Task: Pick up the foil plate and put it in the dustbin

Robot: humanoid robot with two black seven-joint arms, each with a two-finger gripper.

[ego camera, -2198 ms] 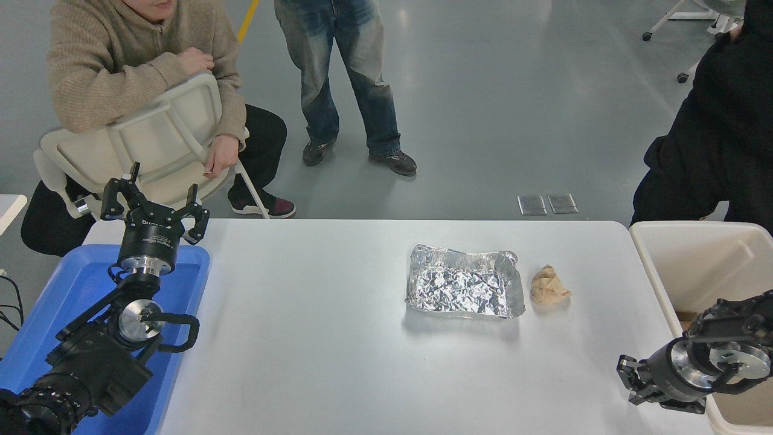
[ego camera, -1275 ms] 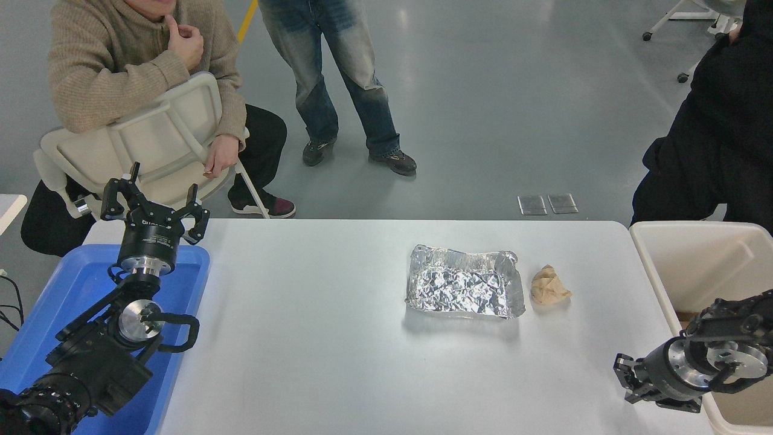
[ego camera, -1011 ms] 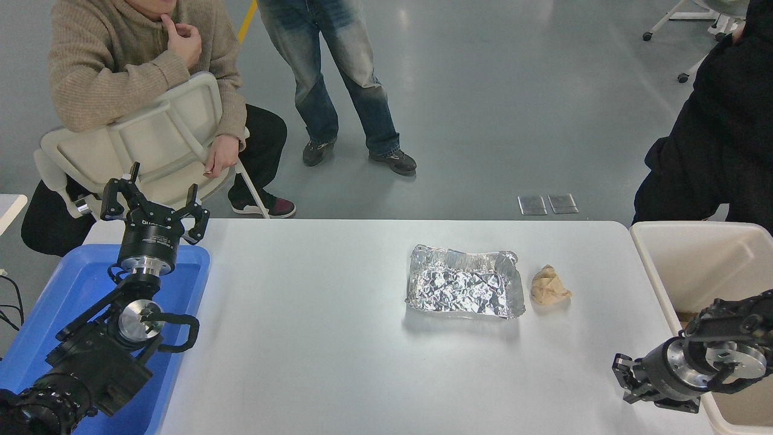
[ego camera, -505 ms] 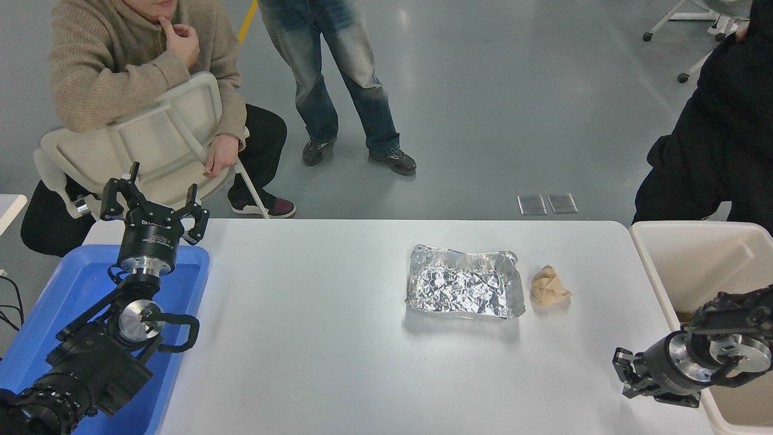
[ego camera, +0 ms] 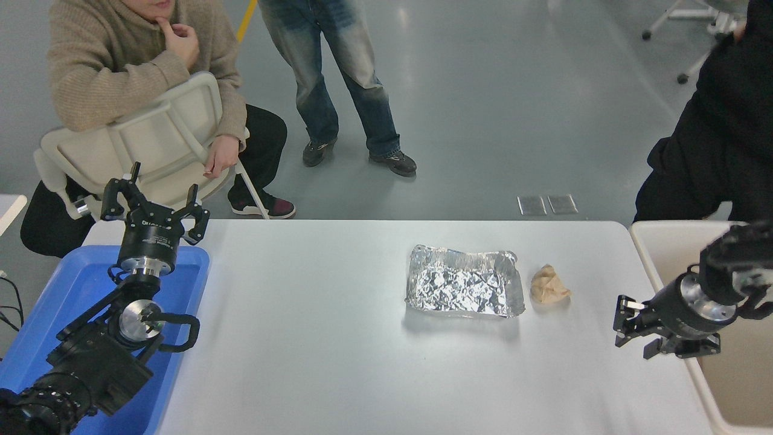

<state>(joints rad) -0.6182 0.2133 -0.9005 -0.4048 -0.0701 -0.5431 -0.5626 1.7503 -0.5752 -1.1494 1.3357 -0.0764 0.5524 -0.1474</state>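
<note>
Foil plate [ego camera: 464, 289]: crinkled silver, shallow bent rims, rectangular, flat on the white table [ego camera: 314, 338], right of centre. Crumpled tan paper ball [ego camera: 548, 285] just beside its right end. Right gripper [ego camera: 628, 322] hovers near the table's right edge, well apart from the plate, fingers seemingly parted, empty. Cream dustbin [ego camera: 658, 254], smooth thick rim, beyond it. Left gripper [ego camera: 154, 208] splayed wide over blue tray [ego camera: 72, 284].

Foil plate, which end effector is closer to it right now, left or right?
Right. The right end effector hangs off the foil plate's right side, past the paper ball. The left end effector is parked far to its left, over the blue tray.
</note>
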